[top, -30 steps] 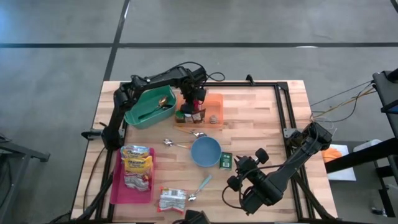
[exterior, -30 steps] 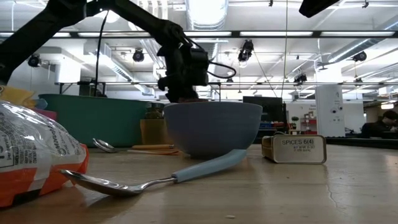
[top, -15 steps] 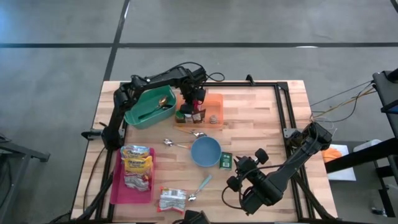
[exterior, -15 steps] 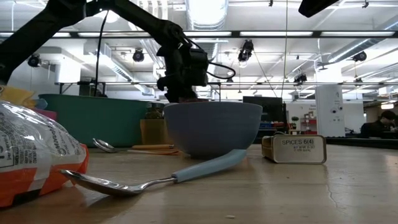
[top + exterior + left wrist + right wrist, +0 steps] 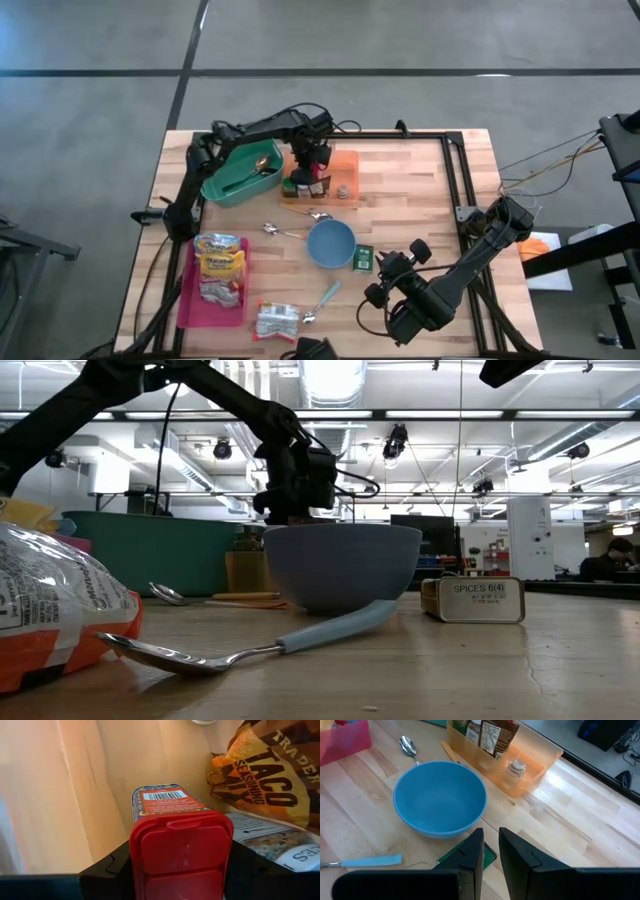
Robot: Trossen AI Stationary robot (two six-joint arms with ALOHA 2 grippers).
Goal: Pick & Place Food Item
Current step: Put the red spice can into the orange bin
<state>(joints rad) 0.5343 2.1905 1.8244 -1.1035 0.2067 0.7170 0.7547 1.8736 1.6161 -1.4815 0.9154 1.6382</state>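
Note:
A spice container with a red lid (image 5: 181, 851) stands in the orange tray (image 5: 345, 170) at the far middle of the table, beside a taco seasoning packet (image 5: 270, 775) and other jars. My left gripper (image 5: 318, 162) reaches down into that tray from above and is shut on the container; in the low view my left gripper (image 5: 297, 500) shows behind the blue bowl (image 5: 342, 565). My right gripper (image 5: 491, 845) hangs slightly open and holds nothing, above the green spice tin (image 5: 362, 258) near the bowl (image 5: 330, 243). My left gripper pinches the container at its red lid end (image 5: 145, 855), one dark finger (image 5: 112, 870) on each side of the lid. The fingers come from above, pointing steeply down. The container stands upright, its barcode end (image 5: 165, 796) toward the tray floor; whether it rests there I cannot tell.
A green bin (image 5: 240, 172) with a spoon stands left of the orange tray. A pink tray (image 5: 190, 290) with a snack bag lies near left, and a packet (image 5: 277, 322) and a blue-handled spoon (image 5: 322, 298) lie near the front. More spoons (image 5: 285, 232) lie by the bowl.

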